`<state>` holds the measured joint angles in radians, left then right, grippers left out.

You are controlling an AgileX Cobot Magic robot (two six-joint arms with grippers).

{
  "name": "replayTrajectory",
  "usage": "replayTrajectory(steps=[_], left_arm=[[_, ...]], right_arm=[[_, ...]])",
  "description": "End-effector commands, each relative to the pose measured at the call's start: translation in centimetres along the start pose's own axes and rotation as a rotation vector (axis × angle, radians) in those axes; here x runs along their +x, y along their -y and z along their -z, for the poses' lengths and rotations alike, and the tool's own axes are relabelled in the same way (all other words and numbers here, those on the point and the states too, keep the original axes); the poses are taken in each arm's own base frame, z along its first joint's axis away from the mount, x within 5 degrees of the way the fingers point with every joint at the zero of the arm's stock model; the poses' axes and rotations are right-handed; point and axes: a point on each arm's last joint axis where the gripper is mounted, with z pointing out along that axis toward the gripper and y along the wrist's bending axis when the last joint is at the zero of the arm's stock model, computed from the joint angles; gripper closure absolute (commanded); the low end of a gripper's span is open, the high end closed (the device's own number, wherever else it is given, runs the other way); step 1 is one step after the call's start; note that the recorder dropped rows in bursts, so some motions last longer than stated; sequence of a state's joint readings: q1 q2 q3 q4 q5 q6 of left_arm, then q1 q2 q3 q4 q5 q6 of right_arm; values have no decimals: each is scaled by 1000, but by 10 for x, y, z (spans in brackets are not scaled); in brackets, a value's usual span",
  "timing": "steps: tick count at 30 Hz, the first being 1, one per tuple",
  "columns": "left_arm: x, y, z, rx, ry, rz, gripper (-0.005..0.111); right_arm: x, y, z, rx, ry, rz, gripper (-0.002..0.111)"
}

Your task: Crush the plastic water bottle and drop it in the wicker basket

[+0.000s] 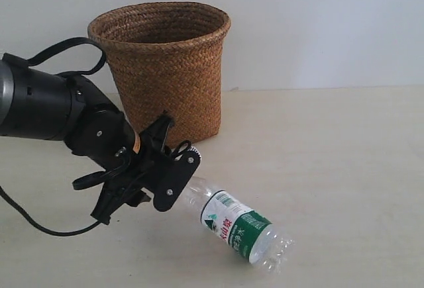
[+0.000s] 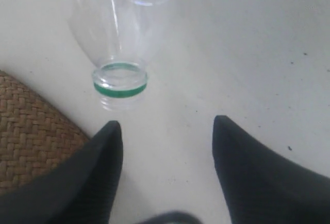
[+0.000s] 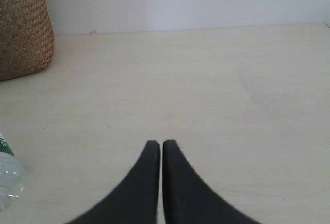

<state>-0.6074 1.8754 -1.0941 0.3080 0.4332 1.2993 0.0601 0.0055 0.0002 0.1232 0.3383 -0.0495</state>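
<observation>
The left hand (image 2: 167, 122) is open and empty, its black tapered fingers spread just short of the clear, thin-walled plastic water bottle (image 1: 238, 228) with its green-and-white label. The bottle lies on its side on the pale smooth surface (image 1: 331, 155), green-ringed neck toward that hand, seemingly placed for squeezing. The tall brown woven wicker basket (image 1: 165, 69) stands upright nearby, and the right hand (image 3: 162, 142) is closed on nothing.

Plastic water bottle (image 1: 240, 227): clear body, green-and-white label with red characters, green ring at the neck. Wicker basket (image 1: 165, 63): brown throughout, close woven herringbone pattern. Left gripper (image 2: 167, 123) and right gripper (image 3: 162, 143): black; table (image 1: 344, 169): pale cream; wall (image 1: 318, 23): white.
</observation>
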Motion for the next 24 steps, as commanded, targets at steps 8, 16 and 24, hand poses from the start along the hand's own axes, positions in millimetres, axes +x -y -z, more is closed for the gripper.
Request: replayTrajectory(steps=[8,16,24], left_arm=[[-10,-1,-20,-57,41,-49,58],[-9,-4,-17,-76,36,-68,59],[-11,-5,-24,-100,46,-123,59]], right_arm=[[-1,0,0,1,10,-1,108],[-1,0,0,1,10,-1,108],[-1,0,0,1,10,-1,108]])
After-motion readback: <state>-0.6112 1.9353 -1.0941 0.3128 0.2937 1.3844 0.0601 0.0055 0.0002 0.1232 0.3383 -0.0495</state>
